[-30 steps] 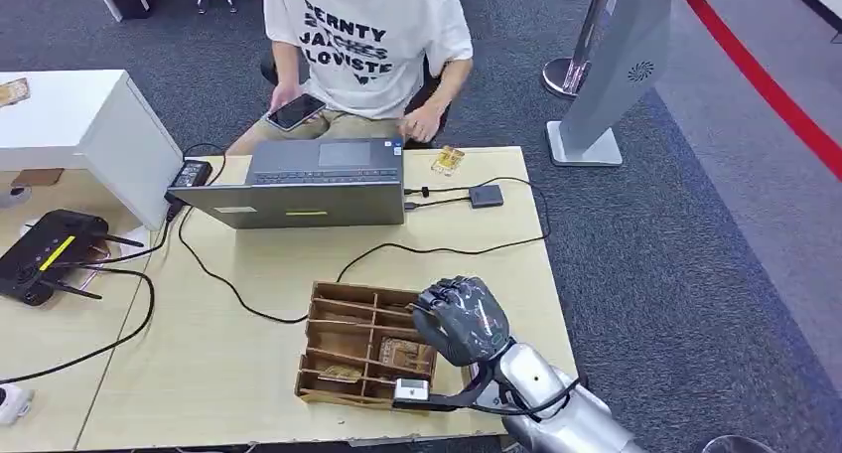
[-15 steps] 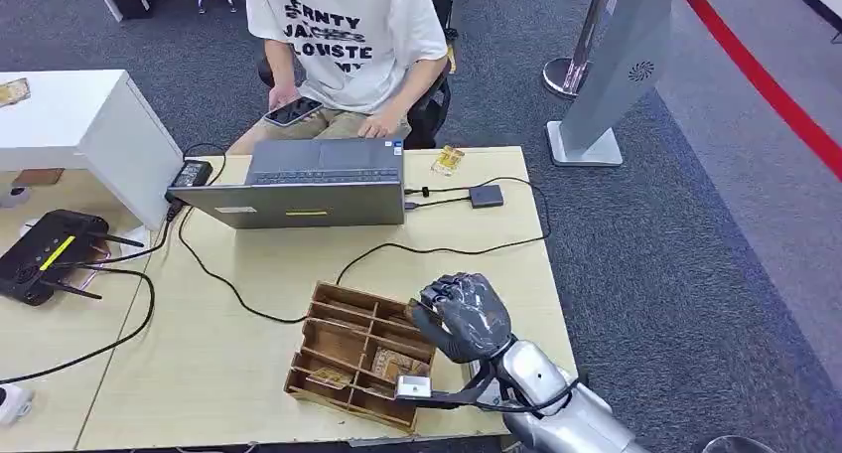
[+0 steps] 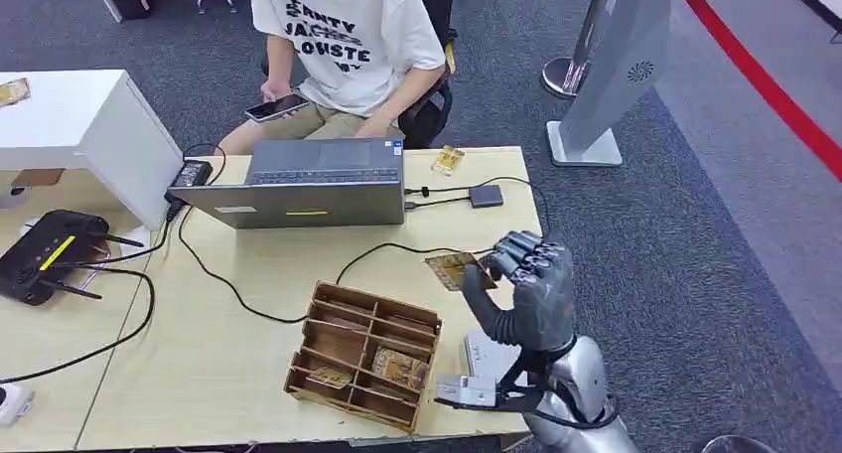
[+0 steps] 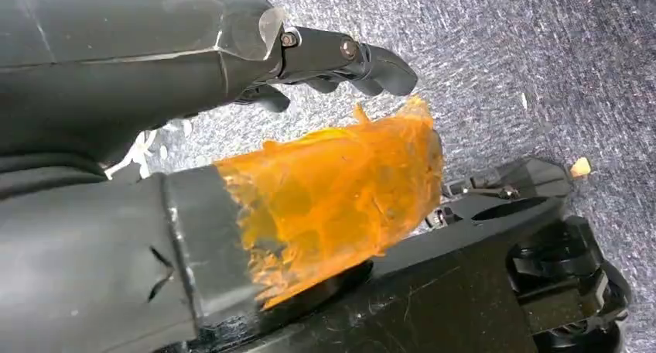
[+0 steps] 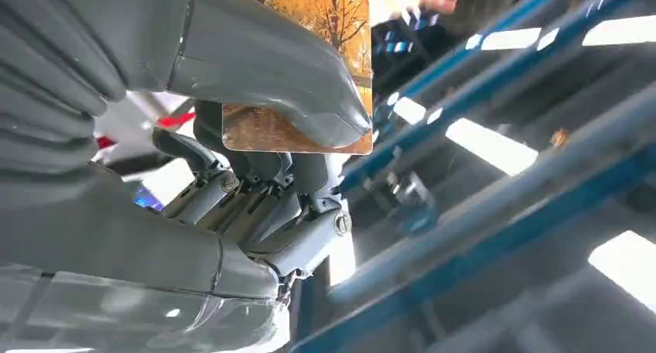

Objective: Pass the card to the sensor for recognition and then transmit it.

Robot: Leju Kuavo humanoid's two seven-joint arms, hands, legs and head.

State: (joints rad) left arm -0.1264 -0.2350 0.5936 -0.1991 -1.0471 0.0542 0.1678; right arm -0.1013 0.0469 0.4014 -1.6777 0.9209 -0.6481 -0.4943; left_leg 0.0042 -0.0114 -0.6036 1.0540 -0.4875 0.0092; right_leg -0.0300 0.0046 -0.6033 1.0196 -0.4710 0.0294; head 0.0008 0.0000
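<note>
My right hand (image 3: 526, 286) is raised above the table's right side, right of the wooden divider box (image 3: 328, 342). It pinches a card (image 3: 453, 270) with a brown picture between thumb and fingers. In the right wrist view the card (image 5: 329, 8) shows autumn trees, with the thumb lying across it. The small dark sensor (image 3: 486, 196) sits farther back on the table, wired to the laptop (image 3: 308, 187). My left hand (image 4: 232, 51) hangs over grey carpet; its orange-taped thumb (image 4: 340, 194) and its fingers are apart, with nothing between them.
The box holds more cards (image 3: 400, 367). Another card (image 3: 448, 160) lies at the table's far edge. Black cables (image 3: 397, 246) cross the table. A person (image 3: 343, 36) sits behind the laptop with a phone. A router (image 3: 45, 249) sits on the left, and a grey stand (image 3: 616, 75) at the right.
My right hand has come up out of the box with a card and moved back and right, turning upright. The box was skewed slightly. The person has shifted in the seat.
</note>
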